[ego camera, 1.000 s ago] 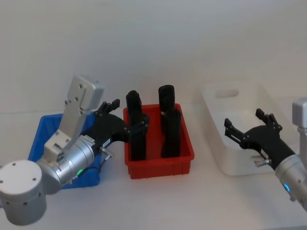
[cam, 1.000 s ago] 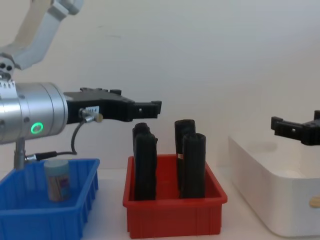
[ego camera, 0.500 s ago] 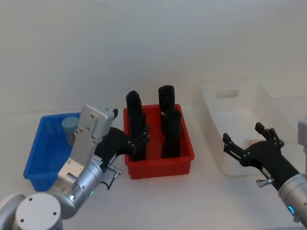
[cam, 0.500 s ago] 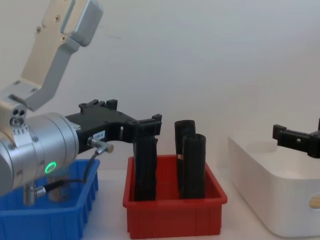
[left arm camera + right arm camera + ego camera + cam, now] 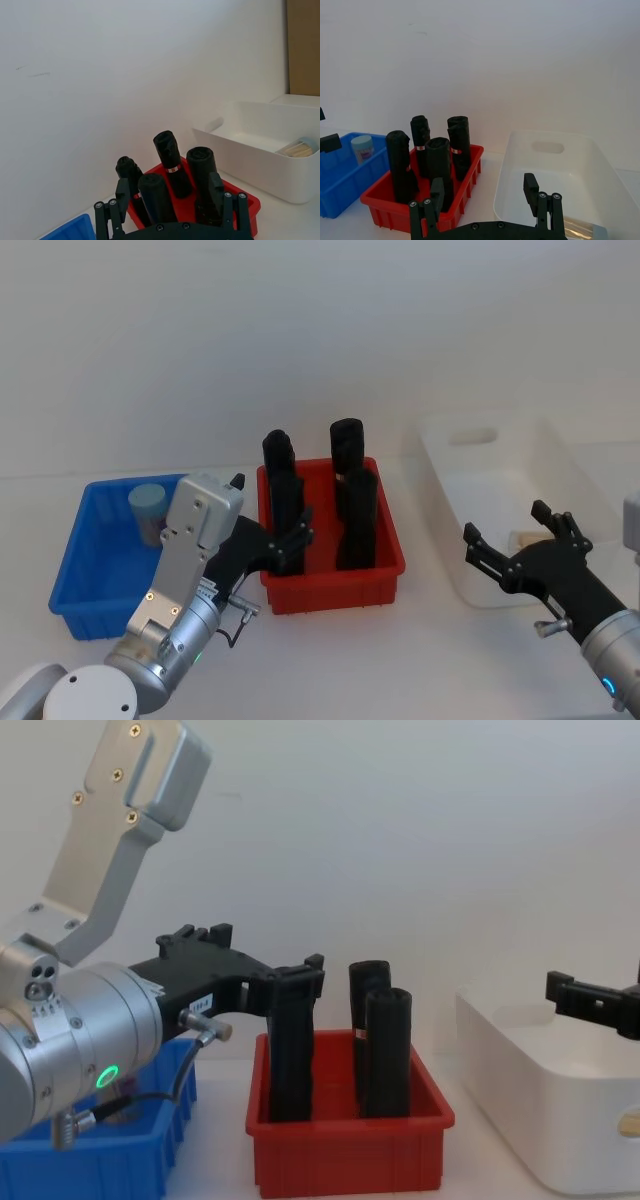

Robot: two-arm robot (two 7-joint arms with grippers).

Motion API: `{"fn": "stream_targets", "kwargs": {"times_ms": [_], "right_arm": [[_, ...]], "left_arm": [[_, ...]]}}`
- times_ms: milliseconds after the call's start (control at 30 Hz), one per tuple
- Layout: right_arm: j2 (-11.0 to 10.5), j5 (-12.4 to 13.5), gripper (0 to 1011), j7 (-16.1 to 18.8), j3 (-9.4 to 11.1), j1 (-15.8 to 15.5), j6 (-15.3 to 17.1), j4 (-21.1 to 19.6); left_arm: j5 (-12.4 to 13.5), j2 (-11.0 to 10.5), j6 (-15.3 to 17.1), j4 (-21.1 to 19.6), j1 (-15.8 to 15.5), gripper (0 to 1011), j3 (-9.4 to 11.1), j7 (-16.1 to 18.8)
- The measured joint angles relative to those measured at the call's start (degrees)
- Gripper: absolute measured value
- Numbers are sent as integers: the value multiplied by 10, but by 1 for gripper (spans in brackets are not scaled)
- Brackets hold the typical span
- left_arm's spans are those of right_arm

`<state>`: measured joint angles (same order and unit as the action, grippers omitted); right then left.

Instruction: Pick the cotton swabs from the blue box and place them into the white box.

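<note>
Table layout, left to right. The blue box [image 5: 72, 558] sits at the left, a red bin [image 5: 335, 590] in the middle and the white box [image 5: 447, 510] at the right. The three stand in a row, apart from one another.

One swab jar [image 5: 148, 511] stands upright in the far part of the blue box, its pale lid on top. A second swab jar [image 5: 299, 148] lies on its side on the floor of the white box, toward the near end. Four black cylinders [image 5: 348, 446] stand upright in the red bin.

The left gripper [image 5: 269, 507] hangs above the gap between the blue box and the red bin, close to the red bin's near-left corner and higher than the bin's rim. Its fingers are spread wide and hold nothing. The right gripper [image 5: 505, 522] hovers at the near end of the white box, its fingers likewise spread and empty.
</note>
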<state>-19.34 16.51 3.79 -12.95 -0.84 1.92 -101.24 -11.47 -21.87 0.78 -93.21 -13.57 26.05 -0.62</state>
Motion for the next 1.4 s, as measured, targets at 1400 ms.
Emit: {"fn": "stream_targets", "kwargs": {"times_ms": [1400], "right_arm": [[53,-35,1001,99,-8,124,-29,178]], "left_arm": [[0,0,0,0,0,1004,0,0]]}}
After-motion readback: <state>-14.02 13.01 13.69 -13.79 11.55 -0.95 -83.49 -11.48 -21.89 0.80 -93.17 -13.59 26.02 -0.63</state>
